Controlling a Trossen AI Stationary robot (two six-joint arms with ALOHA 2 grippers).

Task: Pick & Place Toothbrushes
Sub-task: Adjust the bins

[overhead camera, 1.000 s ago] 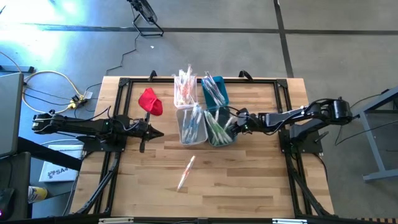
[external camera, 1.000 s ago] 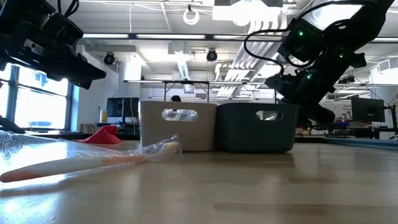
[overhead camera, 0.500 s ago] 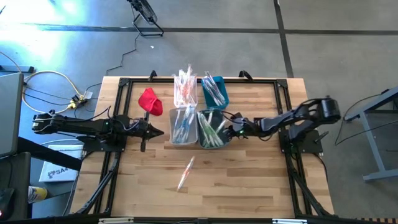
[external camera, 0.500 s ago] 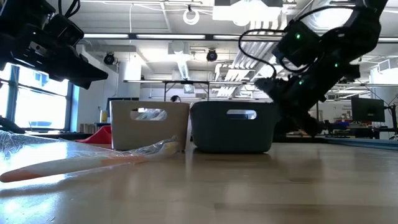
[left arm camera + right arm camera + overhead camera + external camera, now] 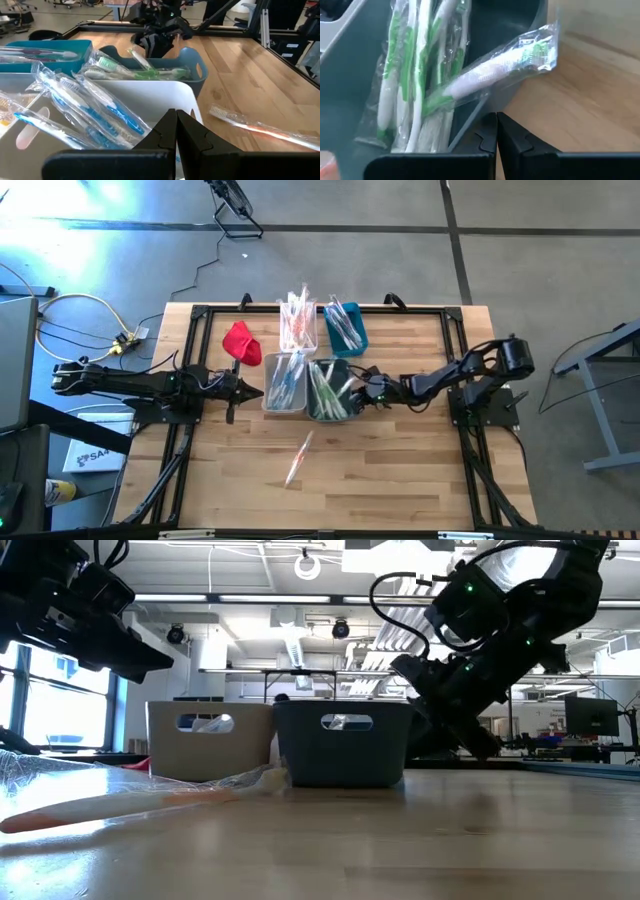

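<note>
On the left side of the pale wooden counter, the left hand hangs with its dark fingers pressed together and empty, its tip just beside the white rectangular bin. Behind it lies a crumpled red cloth. The white bin carries blue-handled toothbrushes in clear wrappers. Touching its right wall stands the dark teal rectangular bin, filled with green-and-white wrapped toothbrushes; one of these leans out over the bin's rim. Two more bins sit farther back: a clear one with pink and orange brushes and a bright teal one with pale brushes. In front of the bins, apart from them, a single pink-handled toothbrush in its wrapper lies on the bare wood. The right hand, fingers pressed together and holding nothing, sits low at the dark teal bin's right wall, seemingly touching it, though the contact itself is hard to make out.
</note>
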